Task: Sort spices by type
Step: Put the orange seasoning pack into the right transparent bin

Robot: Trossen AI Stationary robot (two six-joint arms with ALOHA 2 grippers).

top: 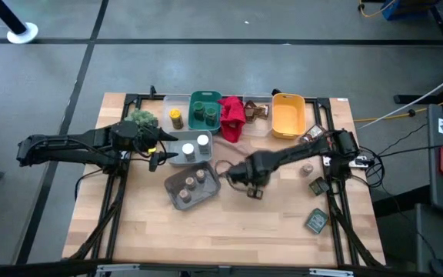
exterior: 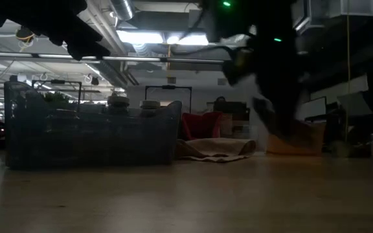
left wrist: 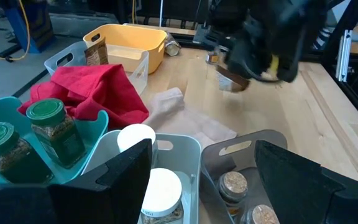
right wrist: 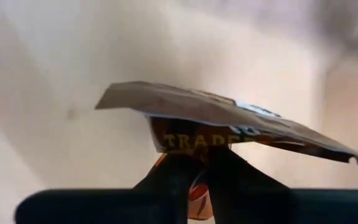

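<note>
two dark arms reach over the pale wooden table (top: 229,231) in the high view. the right gripper (top: 250,187) hangs near the table's middle, just right of the grey plastic bin (top: 191,187) holding three tan-lidded jars (top: 191,182), with something small and dark pinched at its tip. the left gripper (top: 158,156) sits beside the clear bin (top: 177,153) with two white-lidded jars (top: 203,141). along the far edge stand a yellow-lidded jar (top: 175,118), a teal bin (top: 204,110) of green-lidded jars, a red cloth (top: 231,117) and a yellow tub (top: 288,115). a dark green flat packet (top: 317,221) lies well apart, near the right front corner.

low view: the grey bin (exterior: 89,133) sits at the left, with the right arm dark above the table (its fingers cannot be made out here).

left wrist view: the left gripper's fingers (left wrist: 114,177) stand wide apart, holding nothing, over the white-lidded jars (left wrist: 135,138); beyond, the right gripper (left wrist: 241,73) carries a brown packet above the wood.

right wrist view: the right gripper (right wrist: 201,163) is closed on a flat orange-brown packet (right wrist: 229,121), pinched at its lower edge, the packet spreading out across the fingertips.
</note>
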